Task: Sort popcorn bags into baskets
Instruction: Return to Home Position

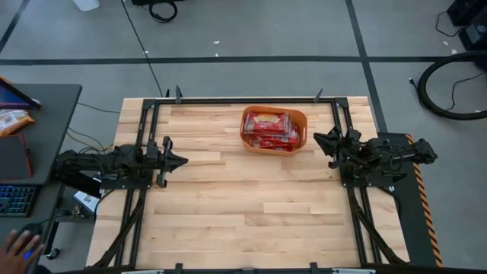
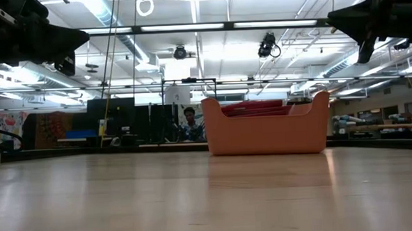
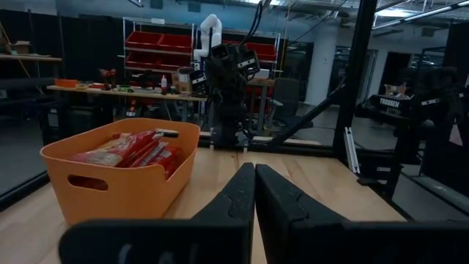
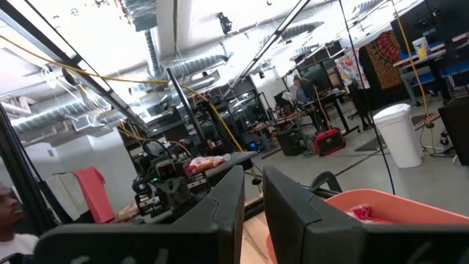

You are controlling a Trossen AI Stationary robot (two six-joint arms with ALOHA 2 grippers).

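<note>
The orange basket (image 1: 303, 122) stands on its base near the table's far edge, right of centre. Several red popcorn bags (image 1: 270, 128) lie stacked inside it, their tops showing just above the rim in the low view (image 2: 254, 108) and in the left wrist view (image 3: 128, 150). My left gripper (image 1: 181, 160) hovers shut at the table's left side, pointing right, well clear of the basket (image 3: 117, 180). My right gripper (image 1: 318, 138) hovers at the right side, just right of the basket, with a narrow gap between its fingers (image 4: 253, 176). No bag lies on the table.
Bare wooden boards reach from the basket to the near edge. A dark frame rail (image 1: 251, 99) runs along the far edge. A side desk on the left carries an orange-and-white snack bag (image 1: 11, 120); a person's hand (image 1: 23, 247) rests there. Another person (image 2: 189, 120) sits beyond the table.
</note>
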